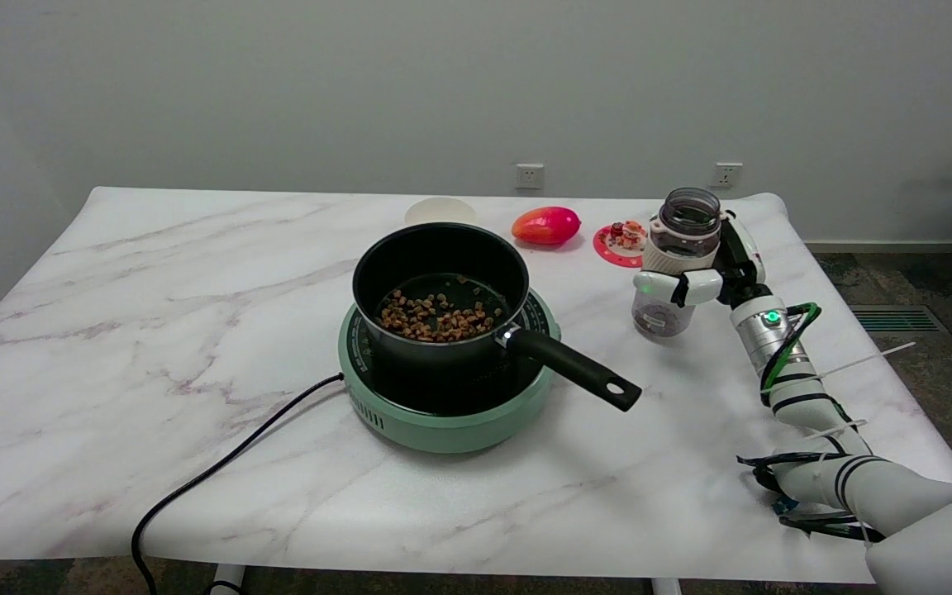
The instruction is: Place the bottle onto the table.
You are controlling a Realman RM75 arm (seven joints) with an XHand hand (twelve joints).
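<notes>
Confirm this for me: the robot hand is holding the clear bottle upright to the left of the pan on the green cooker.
Not quite. The head view shows the robot hand holding the clear bottle upright to the right of the pan, beyond its handle, not to the left. The pan does sit on the green cooker.

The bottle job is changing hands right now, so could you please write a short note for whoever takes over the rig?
Right hand: grips the bottle around its middle, fingers wrapped across the front.
Bottle: upright, open-topped, to the right of the pot on the green cooker. Whether its base touches the table I cannot tell.
Done: bottle brought over bare table, clear of the pot handle.
Left: settle it on the table, release, withdraw.
</notes>
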